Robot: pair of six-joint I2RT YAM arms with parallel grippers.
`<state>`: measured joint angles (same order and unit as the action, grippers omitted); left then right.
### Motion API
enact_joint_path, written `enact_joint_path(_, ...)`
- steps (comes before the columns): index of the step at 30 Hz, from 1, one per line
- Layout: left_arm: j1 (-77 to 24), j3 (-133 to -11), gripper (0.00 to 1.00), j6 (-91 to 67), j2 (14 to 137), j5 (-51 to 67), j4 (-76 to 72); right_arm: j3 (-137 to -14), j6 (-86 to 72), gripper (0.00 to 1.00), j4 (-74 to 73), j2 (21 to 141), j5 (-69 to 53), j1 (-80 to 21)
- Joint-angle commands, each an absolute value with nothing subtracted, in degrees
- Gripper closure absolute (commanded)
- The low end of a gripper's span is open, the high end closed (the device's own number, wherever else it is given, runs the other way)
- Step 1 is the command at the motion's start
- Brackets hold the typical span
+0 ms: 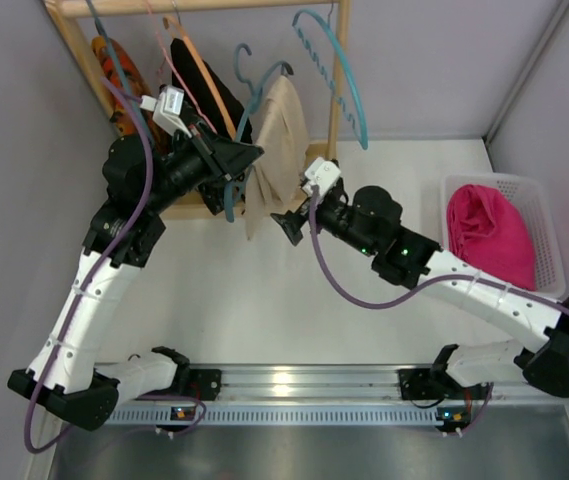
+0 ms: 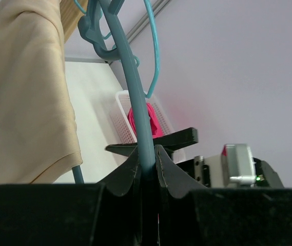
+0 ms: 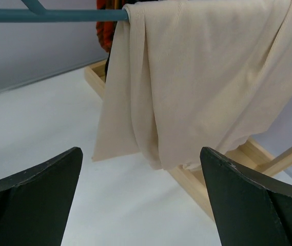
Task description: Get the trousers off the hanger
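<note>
Beige trousers (image 1: 278, 135): draped over the bar of teal hanger (image 2: 135, 102), straight ahead of right jaws, just beside left jaws. Soft, light, limp; probably slides off easily. Left jaws pinching hanger; right jaws spread wide, empty. Best gripped at lower hanging folds.

Beige trousers (image 1: 276, 140) on a teal hanger (image 2: 135, 97); pink cloth (image 1: 489, 232) in a white basket (image 1: 548, 215).
</note>
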<state>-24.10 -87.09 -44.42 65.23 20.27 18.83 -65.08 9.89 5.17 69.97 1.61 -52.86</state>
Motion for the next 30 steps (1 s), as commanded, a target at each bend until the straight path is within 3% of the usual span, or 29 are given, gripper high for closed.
enact_joint_path(1, -24.26, -88.94, 1.00, -44.21, 64.34, 21.09, 8.96, -69.60, 13.71, 0.01, 12.38, 73.81, 7.90, -54.76)
enact_joint_path(11, -24.87, -89.56, 1.00, -45.09, 64.34, 21.62, 8.88, -72.51, 14.33, 0.01, 18.71, 80.06, 11.51, -54.32)
enact_joint_path(30, -25.05, -90.44, 1.00, -46.23, 64.42, 22.32, 8.88, -77.08, 14.59, 0.02, 17.05, 85.08, 12.93, -47.37)
